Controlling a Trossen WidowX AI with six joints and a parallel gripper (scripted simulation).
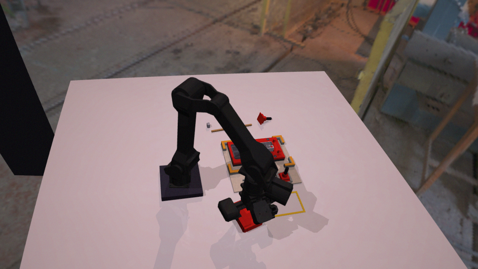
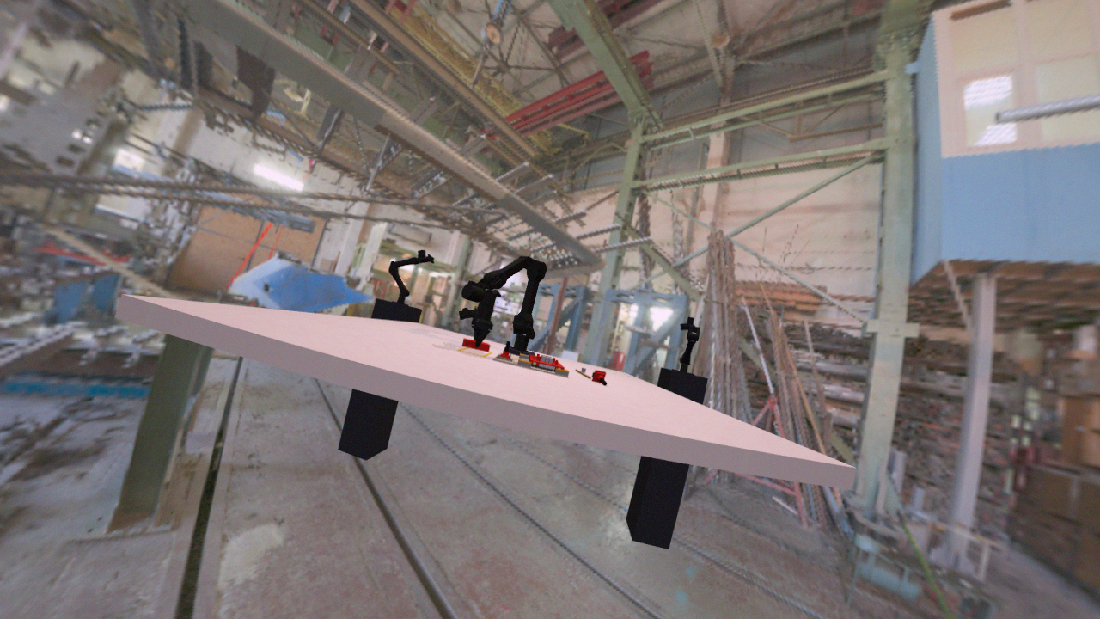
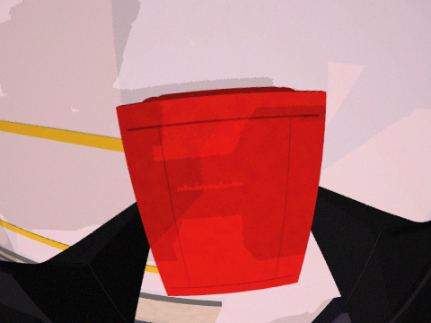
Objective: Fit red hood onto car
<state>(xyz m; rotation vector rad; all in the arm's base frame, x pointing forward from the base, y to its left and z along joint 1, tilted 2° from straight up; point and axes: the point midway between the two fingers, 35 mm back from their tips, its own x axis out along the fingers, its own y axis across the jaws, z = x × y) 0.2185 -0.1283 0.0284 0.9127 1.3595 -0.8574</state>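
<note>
Arm [image 1: 233,128] [image 2: 532,292], top view: base plate [image 1: 163,196] left of table [image 1: 100,133] [image 2: 430,400] [image 3: 224,36] centre, nearer the left edge than the right. Upper arm up, elbow high, forearm slanting down right over the chassis [image 1: 282,154] [image 2: 547,364], wrist pitched down toward the near edge.

End effector [image 1: 248,215] [image 2: 479,343] [image 3: 228,200] down at the hood [image 1: 246,220] [image 2: 469,343] [image 3: 224,175], fingers closed onto its two long sides, spread about its width. Hood is between them, roof up; contact faces hidden under its edges, and I can't tell if it's clear of the table.

Hood sits right of the base plate, toward the near edge, off the chassis. Yellow outline [image 1: 304,204] [image 3: 63,132] just right of it; jig [image 1: 237,186] beyond, toward the far edge, chassis in it. Red part with upright black handle [image 1: 284,176] at the jig's near-right.

Room: open table from base to left edge, and from jig to right edge. Toward the far edge, left to right: small grey block [image 1: 208,124], thin rod [image 1: 248,125], tipped red part with black handle [image 1: 261,118] [image 2: 598,376]. Wide margin past them to the far corners.
</note>
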